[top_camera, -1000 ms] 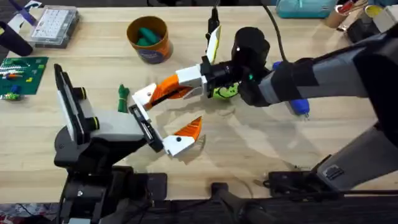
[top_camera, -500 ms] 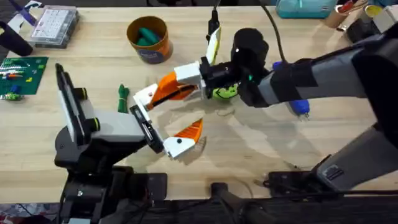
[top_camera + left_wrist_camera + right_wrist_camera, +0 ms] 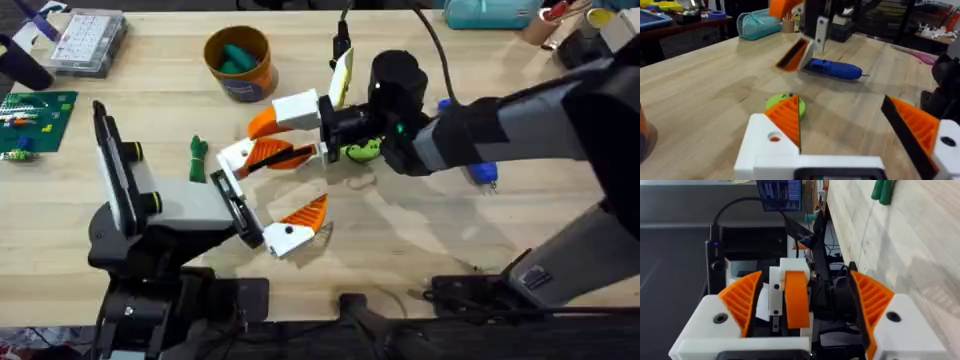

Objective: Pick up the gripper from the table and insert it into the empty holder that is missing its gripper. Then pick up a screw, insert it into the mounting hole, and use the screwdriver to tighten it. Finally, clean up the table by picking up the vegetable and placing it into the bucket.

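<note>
The gripper (image 3: pixel 268 156) (image 3: pixel 786 117), an orange ribbed finger, sits in the white holder (image 3: pixel 232 153) (image 3: pixel 771 145) on my left arm's far jaw. My left gripper (image 3: pixel 310 180) (image 3: pixel 840 102) is open. My right gripper (image 3: pixel 262 140) (image 3: pixel 807 275) is open, hovering over that finger, whose tip shows between its pads. The blue screwdriver (image 3: pixel 482 170) (image 3: pixel 832 69) lies behind my right arm. The dark green vegetable (image 3: pixel 197 157) (image 3: pixel 882 190) lies left of the left gripper. The yellow-orange bucket (image 3: pixel 238 62) stands at the back with teal pieces inside. The screw is out of view.
A lime-green disc (image 3: pixel 362 150) (image 3: pixel 774 102) lies under my right wrist. A clear parts box (image 3: pixel 88 40) and a green board (image 3: pixel 35 120) sit at the far left. A teal pouch (image 3: pixel 490 12) (image 3: pixel 757 24) lies at the back right.
My right gripper has opened at the left arm's orange finger, staying in place. The left arm has barely moved.
</note>
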Available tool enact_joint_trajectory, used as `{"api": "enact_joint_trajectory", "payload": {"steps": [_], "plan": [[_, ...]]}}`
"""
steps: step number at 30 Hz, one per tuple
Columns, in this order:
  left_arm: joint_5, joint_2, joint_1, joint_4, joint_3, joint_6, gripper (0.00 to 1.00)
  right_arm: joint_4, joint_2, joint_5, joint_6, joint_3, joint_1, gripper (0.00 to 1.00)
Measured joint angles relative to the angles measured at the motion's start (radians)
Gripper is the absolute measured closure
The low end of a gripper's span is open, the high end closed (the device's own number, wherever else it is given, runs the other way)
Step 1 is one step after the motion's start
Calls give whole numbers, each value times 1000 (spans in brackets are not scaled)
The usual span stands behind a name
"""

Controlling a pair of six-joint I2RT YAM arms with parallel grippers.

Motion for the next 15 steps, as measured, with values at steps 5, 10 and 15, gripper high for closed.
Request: {"api": "enact_joint_trajectory", "payload": {"steps": [5,10,15], "plan": [[0,0,0,0,0,0,8,0,0,0,0,0,-4,5],[0,0,0,0,0,0,8,-39,-24,-1,-28,-2,-42,5],[1,0,0,0,0,0,8,-211,-137,-1,-109,-3,-124,5]]}}
